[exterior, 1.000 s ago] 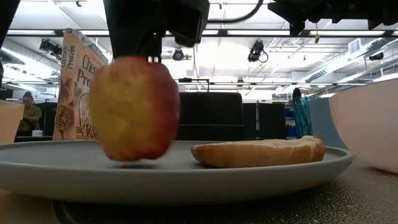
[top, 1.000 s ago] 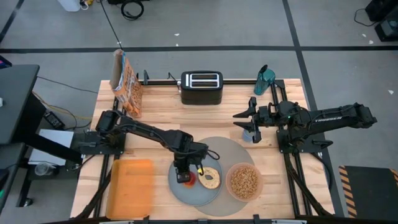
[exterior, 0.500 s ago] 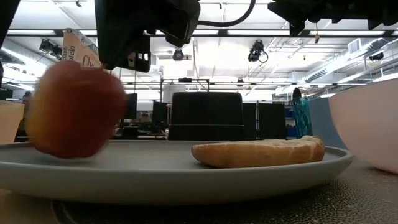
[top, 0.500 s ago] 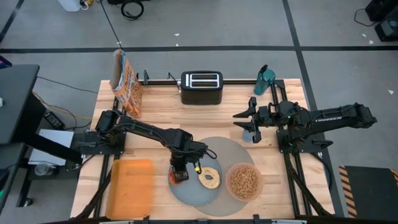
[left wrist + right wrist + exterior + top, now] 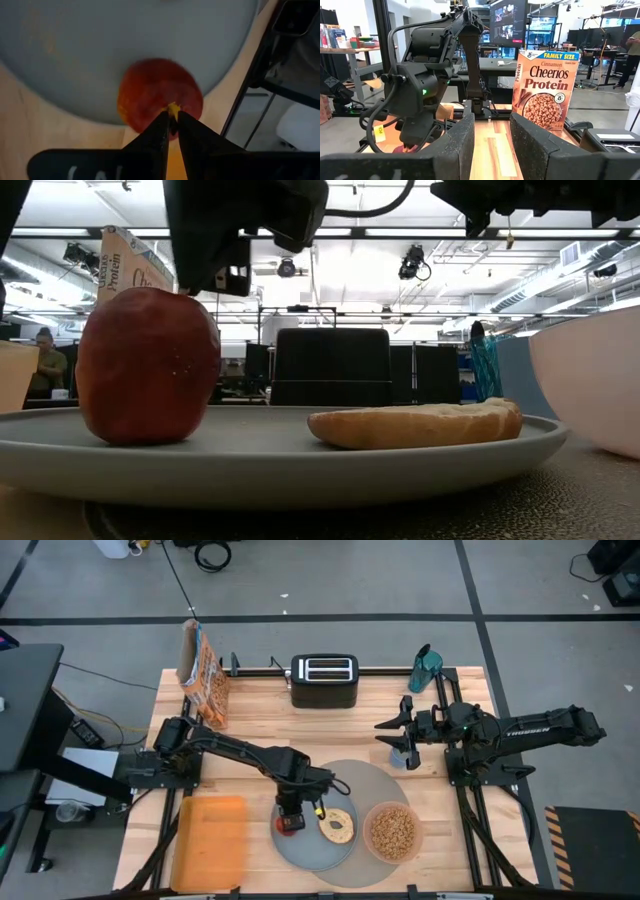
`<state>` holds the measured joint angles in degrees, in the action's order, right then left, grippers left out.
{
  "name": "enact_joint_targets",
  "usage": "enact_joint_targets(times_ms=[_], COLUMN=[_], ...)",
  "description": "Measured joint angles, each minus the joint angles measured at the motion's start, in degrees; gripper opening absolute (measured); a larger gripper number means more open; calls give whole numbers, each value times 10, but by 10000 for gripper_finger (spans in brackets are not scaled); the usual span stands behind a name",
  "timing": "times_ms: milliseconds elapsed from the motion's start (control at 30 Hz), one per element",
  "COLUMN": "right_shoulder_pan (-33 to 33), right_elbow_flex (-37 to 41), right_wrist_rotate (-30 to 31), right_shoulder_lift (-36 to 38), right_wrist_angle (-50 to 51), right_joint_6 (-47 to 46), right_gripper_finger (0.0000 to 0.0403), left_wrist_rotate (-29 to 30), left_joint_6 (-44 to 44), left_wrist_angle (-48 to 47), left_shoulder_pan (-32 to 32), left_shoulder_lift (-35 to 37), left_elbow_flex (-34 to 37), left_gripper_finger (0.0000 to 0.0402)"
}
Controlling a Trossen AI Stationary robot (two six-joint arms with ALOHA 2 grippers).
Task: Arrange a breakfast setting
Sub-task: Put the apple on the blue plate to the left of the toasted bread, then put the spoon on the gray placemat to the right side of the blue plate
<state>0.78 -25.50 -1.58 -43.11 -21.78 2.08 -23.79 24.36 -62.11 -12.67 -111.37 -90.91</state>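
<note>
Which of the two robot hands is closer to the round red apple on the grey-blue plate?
The left hand: it hangs right above the round red apple. The right hand waits far off, beyond the mat.

Overhead lighting is bright and even; you get short, soft shadows on the worktop [image 5: 260, 710]. Low view: ceiling lights glare, and the near plate [image 5: 300, 465] rim is soft. Left wrist view: the red fruit [image 5: 157, 95] looks blurred, possibly out of focus.
</note>
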Motion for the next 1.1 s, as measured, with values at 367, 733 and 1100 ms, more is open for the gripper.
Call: enact_joint_targets(times_ms=[367, 733, 1100], right_shoulder_pan=[0, 0, -3], right_elbow_flex=[0, 0, 0], right_wrist_rotate=[0, -3, -34], right_shoulder_lift=[0, 0, 54], right_wrist_angle=[0, 1, 38], right_joint_6=[0, -8, -32], right_gripper_finger=[132, 132, 132], left_wrist_rotate=[-9, -11, 62], left_joint_6=[1, -10, -95], left_wrist_angle=[6, -4, -87], left_shoulder_pan=[0, 0, 0], left_shoulder_lift=[0, 0, 8], left_elbow_flex=[0, 0, -66], left_gripper_finger=[46, 98, 204])
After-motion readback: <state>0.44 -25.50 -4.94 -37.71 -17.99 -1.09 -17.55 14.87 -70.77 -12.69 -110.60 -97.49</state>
